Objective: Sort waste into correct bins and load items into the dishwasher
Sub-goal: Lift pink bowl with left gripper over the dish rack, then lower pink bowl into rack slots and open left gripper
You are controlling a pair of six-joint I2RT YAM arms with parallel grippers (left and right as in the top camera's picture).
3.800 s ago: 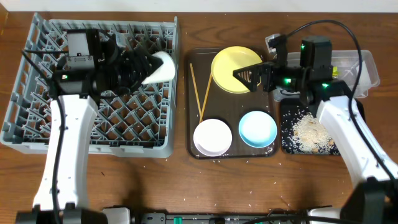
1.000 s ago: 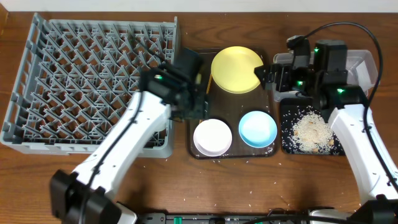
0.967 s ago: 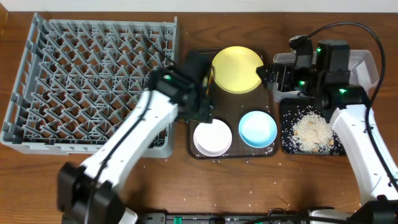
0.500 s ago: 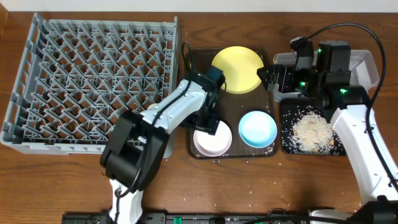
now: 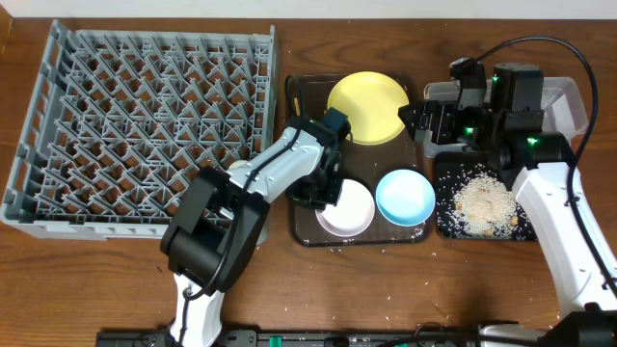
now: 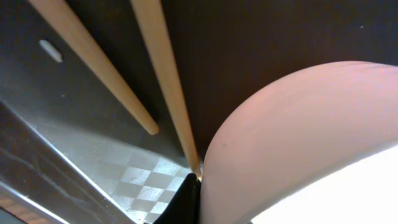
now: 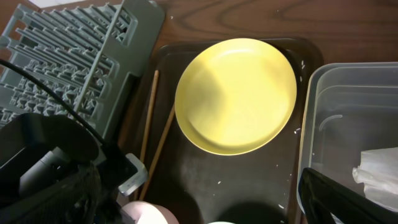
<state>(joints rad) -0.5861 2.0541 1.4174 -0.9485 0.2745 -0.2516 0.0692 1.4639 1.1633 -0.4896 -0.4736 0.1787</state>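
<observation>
View from above, near edge to far. I take the brown serving tray point(image 5: 307, 229) as my landmark. It sits at the middle of a dark wooden table point(image 5: 116, 280).

(a) In front of the tray, loose pale crumbs point(image 5: 384, 253) dot the bare wood.

(b) On the tray's near half lies the white bowl point(image 5: 352, 207), with the blue bowl point(image 5: 405, 196) just beside it on the right. My left claw point(image 5: 321, 193) is pressed together on the white bowl's left rim. The left wrist view shows one dark fingertip against the bowl's outer wall. The chopsticks point(image 7: 149, 118) lie along the tray's left side, their tips close to that bowl.

(c) Left of the tray stands the grey dish rack point(image 5: 145, 125), a white cup in it.

(d) Touching the tray's right side is the black tray point(image 5: 443, 227), holding a heap of rice point(image 5: 482, 202).

(e) On the tray's far half rests the yellow plate point(image 5: 366, 106). My right claw point(image 5: 413, 118) hangs spread wide at the plate's right edge, holding nothing.

(f) Beyond the black tray sits the clear tub point(image 5: 571, 101), with a crumpled white napkin point(image 7: 379, 168) inside.

(g) Past the table's far edge I see only a pale strip point(image 5: 386, 8).
</observation>
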